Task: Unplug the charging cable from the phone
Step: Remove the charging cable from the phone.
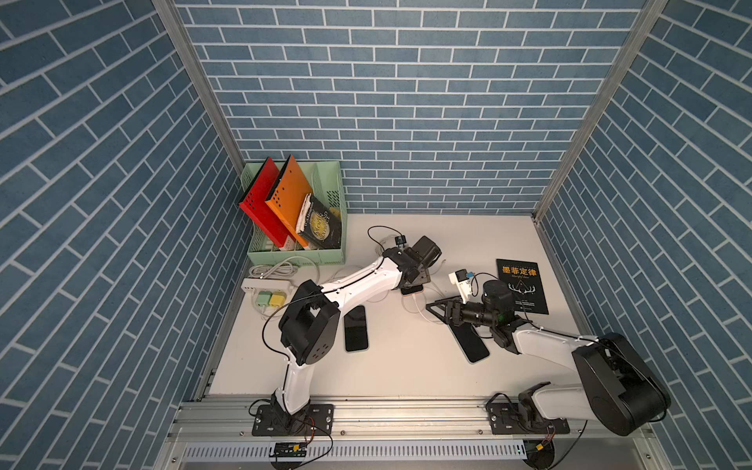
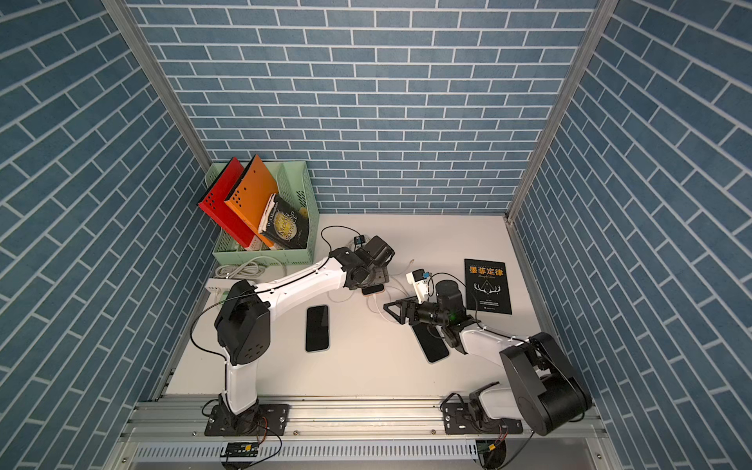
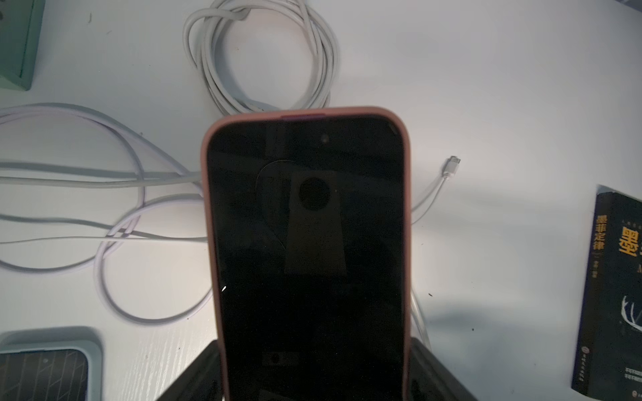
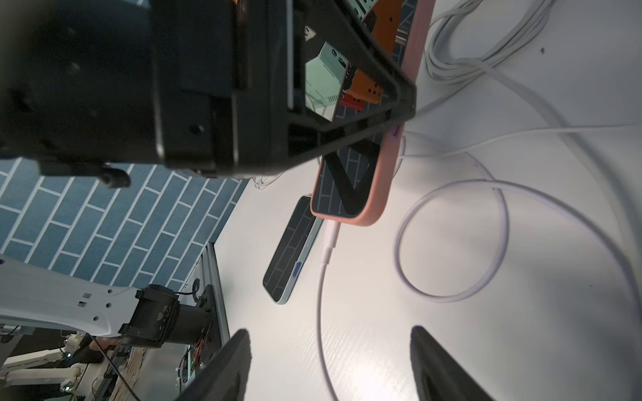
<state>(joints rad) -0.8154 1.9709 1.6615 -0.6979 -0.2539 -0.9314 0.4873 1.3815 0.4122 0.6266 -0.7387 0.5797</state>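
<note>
The pink-cased phone (image 3: 305, 243) is clamped by its sides in the left gripper (image 3: 314, 375), near the middle of the table (image 1: 407, 366); it is lifted clear. The white charging cable (image 4: 321, 305) is seen plugged into the phone's lower end. The cable is straddled by the right gripper (image 4: 330, 368), whose jaws are spread wide, apart from it. A black book (image 1: 522, 285) is laid flat at the far right.
</note>
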